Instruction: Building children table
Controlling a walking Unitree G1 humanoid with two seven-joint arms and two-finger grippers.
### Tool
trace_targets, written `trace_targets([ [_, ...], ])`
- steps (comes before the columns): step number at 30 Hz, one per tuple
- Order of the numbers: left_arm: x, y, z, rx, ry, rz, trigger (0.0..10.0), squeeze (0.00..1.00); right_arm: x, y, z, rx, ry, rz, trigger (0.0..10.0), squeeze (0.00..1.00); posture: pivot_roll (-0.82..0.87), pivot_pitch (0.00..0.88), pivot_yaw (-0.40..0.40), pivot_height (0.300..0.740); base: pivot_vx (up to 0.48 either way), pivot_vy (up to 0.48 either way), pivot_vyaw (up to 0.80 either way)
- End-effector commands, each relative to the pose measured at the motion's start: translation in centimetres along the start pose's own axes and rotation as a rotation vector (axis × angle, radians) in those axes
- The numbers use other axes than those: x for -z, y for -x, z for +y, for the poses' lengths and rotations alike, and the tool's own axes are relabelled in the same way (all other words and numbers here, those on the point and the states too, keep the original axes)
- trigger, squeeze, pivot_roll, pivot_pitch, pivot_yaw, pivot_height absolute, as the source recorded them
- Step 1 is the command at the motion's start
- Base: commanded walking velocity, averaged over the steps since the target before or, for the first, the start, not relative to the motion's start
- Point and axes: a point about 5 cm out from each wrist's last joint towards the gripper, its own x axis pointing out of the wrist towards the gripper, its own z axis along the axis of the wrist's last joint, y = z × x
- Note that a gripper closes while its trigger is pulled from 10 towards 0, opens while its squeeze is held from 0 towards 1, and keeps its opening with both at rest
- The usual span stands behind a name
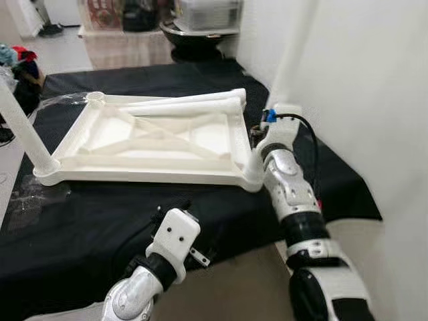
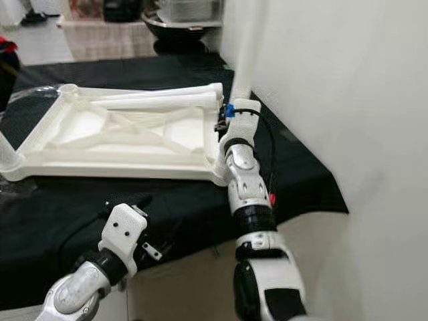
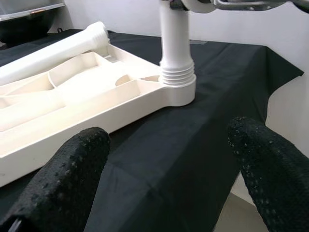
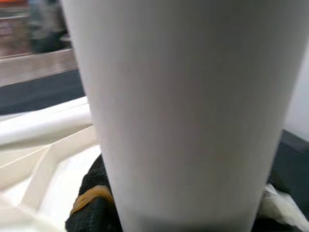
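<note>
At the far left of the head view a white leg (image 1: 27, 134) stands upright in the near left corner of the tabletop (image 1: 150, 144), which lies upside down, its ribbed underside up, across the middle of the frame on a black cloth (image 1: 100, 227). A second leg (image 1: 180, 103) lies loose along the tabletop's far edge, its end reaching the far right corner. Low in the frame, left of centre, the left gripper (image 3: 169, 169) hovers over the cloth just before the tabletop's near edge; in its wrist view the two black fingers (image 3: 63, 179) are spread wide with nothing between them, the cloth showing through the gap. Right of centre, a third leg (image 3: 176, 48) stands upright in the near right corner socket, its threaded collar still showing above the socket. The right gripper (image 1: 257, 137) is at that leg, just above the corner, and its wrist view is close against the white tube with a black finger (image 4: 94, 203) showing on each side, so it is closed around the leg. The right of the frame is a white wall (image 1: 361, 87). At the upper left, beyond the cloth, there are bins and clutter on the floor.
</note>
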Motion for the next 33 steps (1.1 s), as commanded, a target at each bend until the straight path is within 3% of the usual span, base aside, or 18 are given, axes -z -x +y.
trace_targets([
  [1, 0.2, -0.1, -0.3, 0.015, -0.003, 0.008, 10.0, 0.0, 0.3, 0.1, 0.1, -0.011, -0.032, 0.013, 10.0, 0.0, 0.07, 0.024, -0.071, 0.74, 0.0, 0.0, 0.0],
  [4, 0.2, -0.1, -0.3, 0.016, -0.004, 0.008, 10.0, 0.0, 0.0, 0.1, 0.9, -0.066, -0.016, -0.009, 10.0, 0.0, 0.07, 0.025, -0.071, 0.74, 0.0, 0.0, 0.0],
  [5, 0.2, -0.1, -0.4, 0.016, -0.003, 0.008, 10.0, 0.0, -0.4, 0.1, 1.6, -0.152, 0.0, -0.051, 10.0, 1.0, 0.06, 0.026, -0.075, 0.74, 0.0, 0.0, 0.0],
  [10, 0.3, -0.2, -0.4, 0.016, -0.002, 0.006, 10.0, 0.0, -1.0, 0.1, 2.3, -0.276, 0.036, -0.122, 10.0, 1.0, 0.06, 0.027, -0.076, 0.74, 0.0, 0.0, 0.0],
  [11, 0.3, -0.2, -0.4, 0.015, -0.001, 0.005, 10.0, 0.0, -1.3, -0.1, 2.1, -0.319, 0.074, -0.15, 10.0, 0.0, 0.06, 0.029, -0.078, 0.74, 0.0, 0.0, 0.0],
  [14, 0.2, -0.2, -0.4, 0.011, -0.006, -0.001, 10.0, 0.0, -1.9, 0.1, 1.9, -0.464, 0.063, -0.156, 10.0, 0.0, 0.06, 0.031, -0.08, 0.74, 0.0, 0.0, 0.0],
  [17, 0.2, -0.2, -0.3, 0.007, -0.007, -0.001, 10.0, 0.0, -1.1, 0.5, 1.2, -0.823, -0.058, -0.009, 10.0, 0.0, 0.06, 0.032, -0.082, 0.74, 0.0, 0.0, 0.0],
  [18, 0.2, -0.2, -0.3, 0.006, -0.008, -0.002, 10.0, 0.0, -1.0, 0.9, 1.1, -0.917, -0.092, 0.014, 10.0, 0.0, 0.06, 0.032, -0.082, 0.74, 0.0, 0.0, 0.0],
  [19, 0.2, -0.2, -0.3, 0.006, -0.008, -0.002, 10.0, 0.0, -1.0, 0.9, 1.1, -0.917, -0.092, 0.014, 10.0, 0.0, 0.06, 0.032, -0.082, 0.74, 0.0, 0.0, 0.0],
  [22, 0.1, -0.3, -0.3, 0.006, -0.011, -0.006, 10.0, 0.0, -1.0, 2.6, 0.8, -1.228, -0.181, 0.057, 10.0, 0.0, 0.07, 0.033, -0.085, 0.74, 0.0, 0.0, 0.0],
  [26, 0.0, -0.3, -0.3, 0.007, -0.011, -0.01, 10.0, 0.0, -0.9, 2.7, 0.8, -1.317, -0.182, 0.077, 10.0, 0.0, 0.07, 0.035, -0.088, 0.74, 0.0, 0.0, 0.0],
  [33, 0.0, -0.3, -0.4, 0.007, -0.01, -0.012, 10.0, 0.0, -0.3, 2.4, 2.5, -1.403, -0.052, 0.099, 10.0, 0.0, 0.07, 0.038, -0.088, 0.74, 0.0, 0.0, 0.0],
])
